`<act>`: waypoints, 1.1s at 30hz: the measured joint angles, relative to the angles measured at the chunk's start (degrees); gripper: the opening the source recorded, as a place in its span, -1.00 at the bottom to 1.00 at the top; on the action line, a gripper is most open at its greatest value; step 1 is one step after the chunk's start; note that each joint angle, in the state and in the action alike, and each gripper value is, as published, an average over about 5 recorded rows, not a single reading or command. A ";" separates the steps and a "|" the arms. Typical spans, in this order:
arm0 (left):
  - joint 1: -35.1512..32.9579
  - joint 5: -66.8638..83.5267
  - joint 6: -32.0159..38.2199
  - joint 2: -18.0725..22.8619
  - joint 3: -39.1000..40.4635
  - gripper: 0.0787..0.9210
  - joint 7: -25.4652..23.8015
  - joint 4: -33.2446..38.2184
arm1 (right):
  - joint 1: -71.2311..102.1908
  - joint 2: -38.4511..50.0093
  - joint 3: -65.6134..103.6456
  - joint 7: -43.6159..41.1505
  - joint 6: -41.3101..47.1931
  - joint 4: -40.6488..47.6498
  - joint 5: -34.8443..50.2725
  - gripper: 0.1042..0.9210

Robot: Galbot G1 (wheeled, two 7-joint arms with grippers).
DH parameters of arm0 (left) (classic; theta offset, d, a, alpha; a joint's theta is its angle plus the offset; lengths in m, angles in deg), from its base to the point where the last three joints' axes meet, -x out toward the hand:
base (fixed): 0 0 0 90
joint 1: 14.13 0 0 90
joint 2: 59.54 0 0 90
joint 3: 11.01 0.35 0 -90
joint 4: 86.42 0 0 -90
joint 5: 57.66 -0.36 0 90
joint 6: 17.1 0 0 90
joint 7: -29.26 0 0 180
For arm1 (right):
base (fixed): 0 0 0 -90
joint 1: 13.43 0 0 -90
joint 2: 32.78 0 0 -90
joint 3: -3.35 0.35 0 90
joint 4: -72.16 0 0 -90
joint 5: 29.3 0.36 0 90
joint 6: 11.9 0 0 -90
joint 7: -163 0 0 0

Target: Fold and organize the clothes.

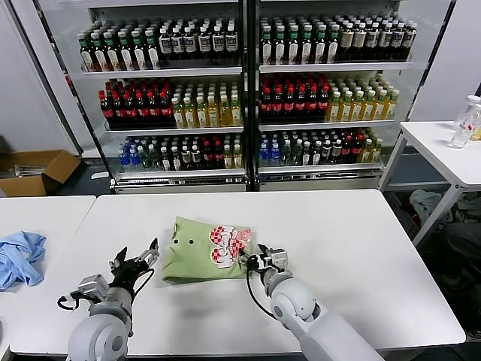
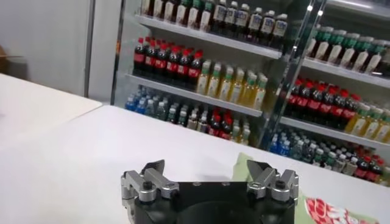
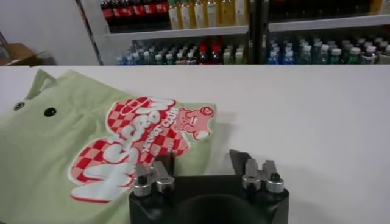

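Note:
A folded pale green shirt [image 1: 197, 252] with small buttons and a red-and-pink checked print [image 1: 227, 244] lies on the white table [image 1: 338, 248]. My left gripper [image 1: 137, 256] is open and empty, just left of the shirt and apart from it. My right gripper [image 1: 254, 257] is open at the shirt's right edge. In the right wrist view the shirt [image 3: 55, 146] covers the left part of the near table and the right gripper [image 3: 201, 159] has one finger over the shirt's edge and one over bare table. In the left wrist view the left gripper [image 2: 207, 169] faces the shirt's corner [image 2: 242, 163]. The plain tee is out of view.
A crumpled blue cloth [image 1: 19, 257] lies on a second white table [image 1: 45, 214] at the left. A cardboard box [image 1: 37, 171] sits on the floor behind it. Glass-door drink coolers [image 1: 248, 90] stand beyond the table. A side table [image 1: 443, 147] with a bottle [image 1: 466, 122] stands at the right.

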 measured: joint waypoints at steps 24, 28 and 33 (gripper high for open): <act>-2.25 0.60 0.04 0.27 -0.06 0.77 -0.60 1.72 | 2.48 10.38 6.20 -4.58 -3.08 -1.59 0.57 -0.95; -2.30 0.30 0.15 0.37 0.17 0.77 -0.92 1.90 | 4.31 13.52 9.51 -6.05 -3.57 -2.80 -0.39 -0.93; -2.81 -0.99 0.59 0.83 0.67 0.77 -1.58 2.55 | 7.31 15.86 13.19 -7.13 -5.95 -5.44 -2.81 -0.68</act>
